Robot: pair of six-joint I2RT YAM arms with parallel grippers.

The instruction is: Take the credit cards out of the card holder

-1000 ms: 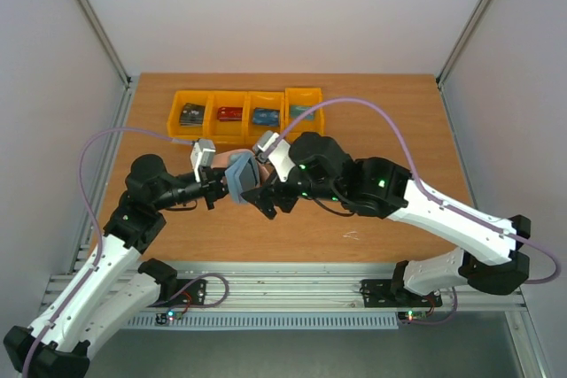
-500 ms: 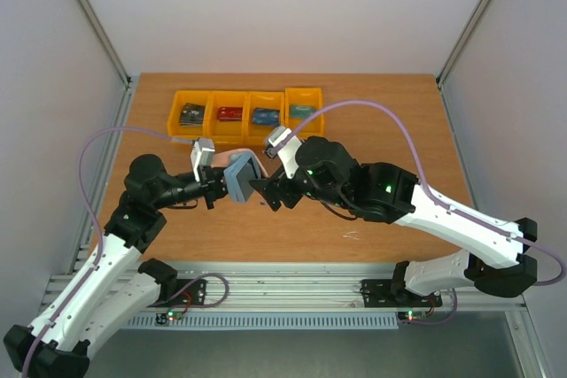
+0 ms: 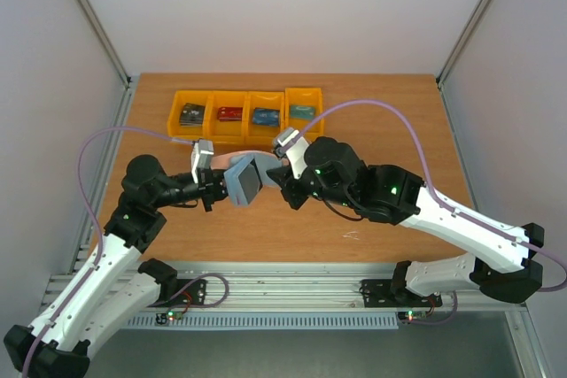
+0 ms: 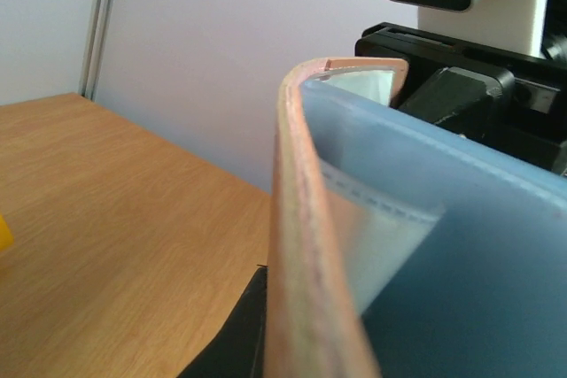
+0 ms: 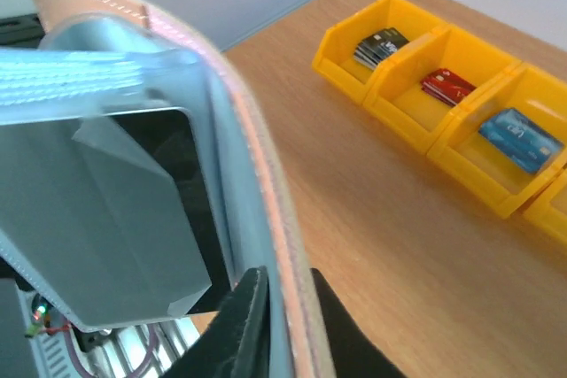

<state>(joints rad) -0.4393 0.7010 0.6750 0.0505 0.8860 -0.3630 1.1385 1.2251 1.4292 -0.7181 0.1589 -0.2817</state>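
- Holder: we see it aloft, half open, blue inside tilted up and nearward; long axis unclear.
- Left gripper, right gripper: each clamps one flap.

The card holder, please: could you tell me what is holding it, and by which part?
Both grippers: the left gripper pinches the card holder at one pinkish edge; the right gripper appears clamped on the opposite edge.
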